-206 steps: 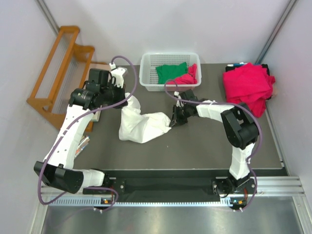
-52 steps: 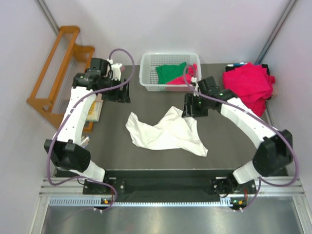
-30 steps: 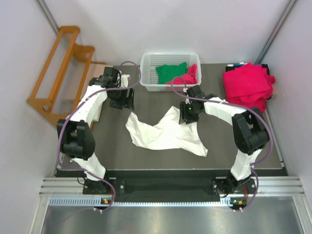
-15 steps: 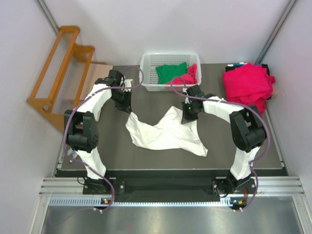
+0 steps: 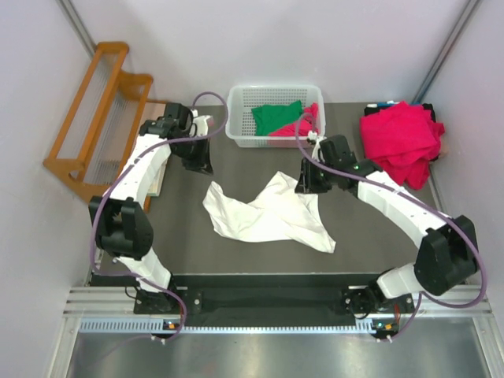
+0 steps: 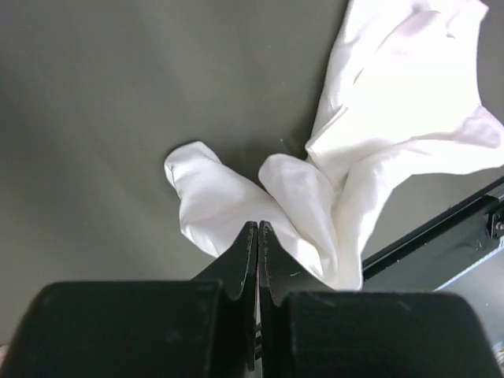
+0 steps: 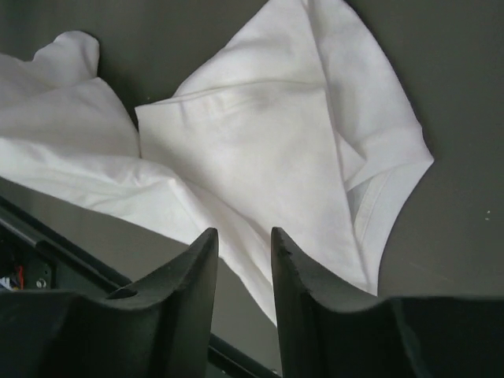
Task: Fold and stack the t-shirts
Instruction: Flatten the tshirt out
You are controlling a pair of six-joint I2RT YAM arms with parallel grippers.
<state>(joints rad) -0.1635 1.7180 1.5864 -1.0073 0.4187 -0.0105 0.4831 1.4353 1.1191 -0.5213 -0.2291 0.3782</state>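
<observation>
1. At the far left, beyond the table's [image 5: 378,228] left edge, we see a wooden rack [image 5: 93,110] against the wall. The left arm runs up along that edge.
2. The left gripper [image 5: 200,163] hangs over bare table near the far-left corner. Its fingers are pressed together with nothing between them, and the wrist view [image 6: 257,227] shows the same.
3. The white t-shirt [image 5: 268,216] lies crumpled mid-table, between the two grippers. We see bare dark surface on all sides of it, widest to the right. Its right-hand corner lies nearest the table's near edge.
4. Its long axis runs left to right, slanting toward the near edge at the right end. One peak of cloth points away, toward the basket [image 5: 233,120]. We cannot tell where the collar lies.
5. The basket sits at the far edge and holds a green t-shirt [image 5: 277,116] and a crimson t-shirt [image 5: 304,124].
6. The right gripper [image 5: 305,179] hovers at the white shirt's far-right part. In its wrist view [image 7: 240,235] the fingers stand slightly apart and empty, with cloth visible below the gap.
7. A pile of crimson t-shirts [image 5: 400,138] fills the far-right corner, up against the right edge and well apart from the white one.
</observation>
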